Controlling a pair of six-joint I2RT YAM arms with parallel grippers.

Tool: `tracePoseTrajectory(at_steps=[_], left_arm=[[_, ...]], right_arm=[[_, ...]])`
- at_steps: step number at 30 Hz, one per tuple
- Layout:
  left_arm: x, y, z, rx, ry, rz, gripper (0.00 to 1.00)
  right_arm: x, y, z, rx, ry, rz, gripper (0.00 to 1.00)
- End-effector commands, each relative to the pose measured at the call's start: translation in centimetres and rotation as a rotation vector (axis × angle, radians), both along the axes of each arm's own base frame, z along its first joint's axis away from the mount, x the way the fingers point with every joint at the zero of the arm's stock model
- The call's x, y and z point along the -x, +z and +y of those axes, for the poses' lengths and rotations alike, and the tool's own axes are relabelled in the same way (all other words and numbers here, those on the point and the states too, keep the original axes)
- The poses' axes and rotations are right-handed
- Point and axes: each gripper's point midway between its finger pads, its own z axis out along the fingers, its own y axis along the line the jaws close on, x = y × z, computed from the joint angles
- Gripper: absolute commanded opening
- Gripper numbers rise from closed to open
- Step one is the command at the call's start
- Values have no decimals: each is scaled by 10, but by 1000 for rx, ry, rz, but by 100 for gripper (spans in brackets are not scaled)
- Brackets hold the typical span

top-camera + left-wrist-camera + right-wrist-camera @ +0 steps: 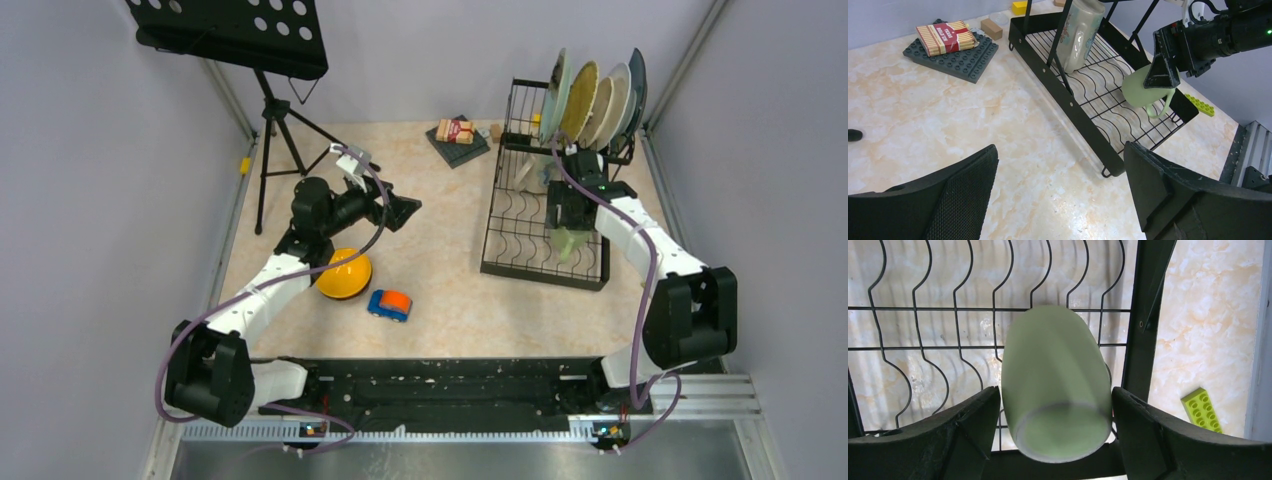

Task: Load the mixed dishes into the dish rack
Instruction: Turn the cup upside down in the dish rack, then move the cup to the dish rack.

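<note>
Pale green mug point(1055, 365), smooth, tilted over wavy wire base of dish rack point(1143, 340), flanked by right pincer point(1055, 392); grip cannot be told. Left pincer point(1060, 149) apart, empty. Marbled beige surface point(948, 115), grey walls point(80, 200).

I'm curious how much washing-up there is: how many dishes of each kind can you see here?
Plates: 4 (mint-green, yellowish, cream, dark teal)
Mugs: 2 (pale green, beige)
Bowls: 1 (orange-yellow)
Total: 7

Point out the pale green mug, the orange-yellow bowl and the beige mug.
Pale green round mug point(1055, 365): right wrist view, on its side wall.
Orange-yellow round bowl point(350, 272): top view, on its outer surface.
Beige patterned mug point(1083, 30): left wrist view, on its side wall.
</note>
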Motion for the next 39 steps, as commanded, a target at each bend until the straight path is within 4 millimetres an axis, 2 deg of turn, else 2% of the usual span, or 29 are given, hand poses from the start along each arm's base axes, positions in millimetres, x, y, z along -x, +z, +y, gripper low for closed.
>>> tracePoseTrajectory(at_steps=[1,5,11,16,19,21,24,27,32,36,39], left_arm=[[3,15,0,11,-9,-57,99],[3,15,-1,11,-10,-57,99],[3,13,-2,11,-14,-50,99],[3,14,-2,12,-15,-52,99],[3,15,0,12,-6,-54,99],[2,16,1,11,4,-60,99],[0,16,4,8,29,-64,99],[-3,18,10,10,72,-65,99],[-9,20,26,4,180,-50,99],[-10,22,36,10,240,-72,99],[-11,21,37,10,248,-69,99]], right_arm=[[-23,35,-4,-20,-13,-153,84],[-22,37,-3,-24,-12,-159,89],[-22,46,-1,-38,-2,-177,90],[-17,62,6,-83,34,-233,90],[-9,77,10,-120,52,-293,89],[-3,85,18,-170,72,-330,85],[12,90,25,-250,64,-366,80],[27,78,27,-310,11,-373,74],[54,46,22,-350,-71,-350,65],[63,31,23,-377,-87,-339,63],[63,14,22,-380,-110,-320,58]])
